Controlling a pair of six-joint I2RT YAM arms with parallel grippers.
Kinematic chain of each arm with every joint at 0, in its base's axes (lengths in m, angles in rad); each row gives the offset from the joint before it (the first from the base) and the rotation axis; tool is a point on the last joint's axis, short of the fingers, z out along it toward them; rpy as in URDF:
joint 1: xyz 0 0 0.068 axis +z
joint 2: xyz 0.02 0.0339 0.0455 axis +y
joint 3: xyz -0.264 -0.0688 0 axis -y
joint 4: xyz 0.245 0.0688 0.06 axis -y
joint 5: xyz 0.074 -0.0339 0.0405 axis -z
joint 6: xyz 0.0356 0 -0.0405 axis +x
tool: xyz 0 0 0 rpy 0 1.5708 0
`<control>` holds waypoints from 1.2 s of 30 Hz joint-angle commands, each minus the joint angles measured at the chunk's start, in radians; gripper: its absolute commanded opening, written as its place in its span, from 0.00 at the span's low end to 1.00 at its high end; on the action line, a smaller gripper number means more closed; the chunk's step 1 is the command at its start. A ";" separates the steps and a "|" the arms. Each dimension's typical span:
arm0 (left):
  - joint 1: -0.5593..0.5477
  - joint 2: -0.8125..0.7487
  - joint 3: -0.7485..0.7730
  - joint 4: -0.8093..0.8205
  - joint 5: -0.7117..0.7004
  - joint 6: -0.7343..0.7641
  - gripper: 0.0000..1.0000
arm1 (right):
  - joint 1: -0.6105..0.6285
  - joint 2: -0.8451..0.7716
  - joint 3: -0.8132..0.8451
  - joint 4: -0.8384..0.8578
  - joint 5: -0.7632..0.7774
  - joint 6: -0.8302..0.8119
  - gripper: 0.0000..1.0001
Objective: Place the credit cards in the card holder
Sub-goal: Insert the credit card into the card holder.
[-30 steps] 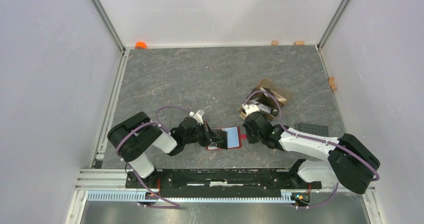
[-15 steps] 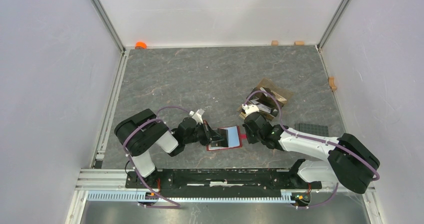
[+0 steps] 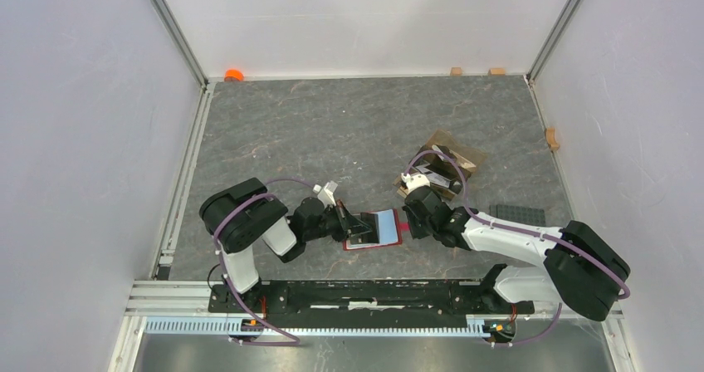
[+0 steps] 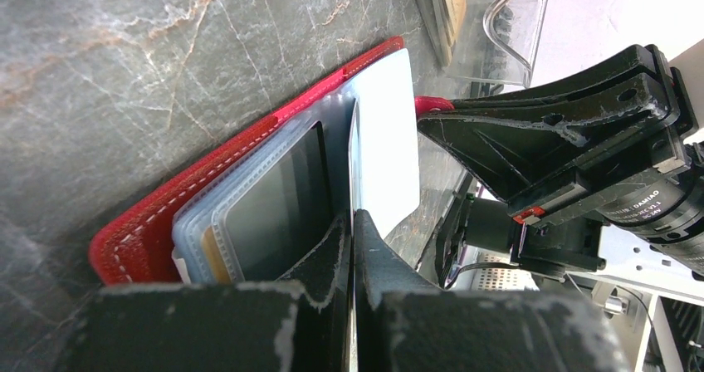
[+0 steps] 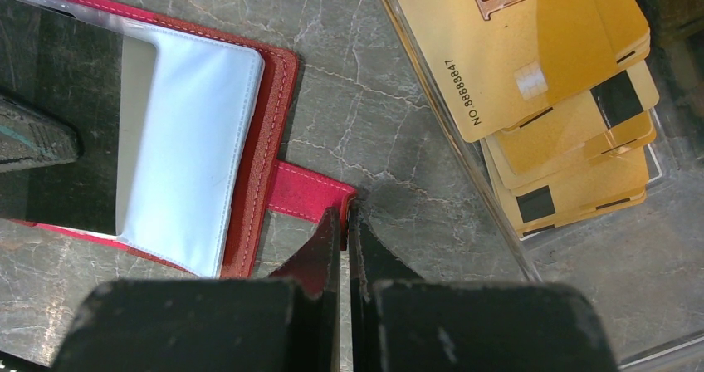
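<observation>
Two grippers: both closed down to a slit, facing each other across the card holder (image 4: 141,222).
Left gripper (image 4: 353,222): pinched on a thin sheet seen edge-on, which runs straight out from its fingertips; whether it sits in a sleeve, and how deep, cannot be told.
Light blue panel: an inner page of the holder itself.
Right gripper (image 5: 344,216): clamped on the end of the red tab (image 5: 307,191) that sticks out from the holder's side edge.
Card holder: red, lying open on the table (image 3: 332,131) between the two sets of fingertips, joined to the left one by the thin sheet and to the right one by the tab.
Dark card (image 4: 278,198): inside a clear sleeve, just beside the left fingertips.
Orange card (image 4: 214,260): only a corner shows, in a sleeve under the dark one, close to the left finger.
Gold cards (image 5: 531,40): stacked in a clear tray (image 4: 506,56), just ahead of and beside the right gripper, apart from the holder.
Black ridged mat (image 3: 516,214): beside the right forearm, well apart from the holder.
</observation>
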 commanded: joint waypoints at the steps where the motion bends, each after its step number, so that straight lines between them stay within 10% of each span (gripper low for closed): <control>1: 0.006 0.042 -0.024 0.026 -0.054 -0.007 0.02 | 0.012 0.026 0.007 -0.081 0.009 0.011 0.00; 23: -0.086 -0.037 0.058 -0.199 -0.149 -0.018 0.09 | 0.023 -0.002 0.015 -0.093 0.026 0.015 0.00; 36: -0.086 -0.324 0.226 -0.857 -0.242 0.219 0.44 | 0.023 -0.024 0.022 -0.124 0.068 0.008 0.00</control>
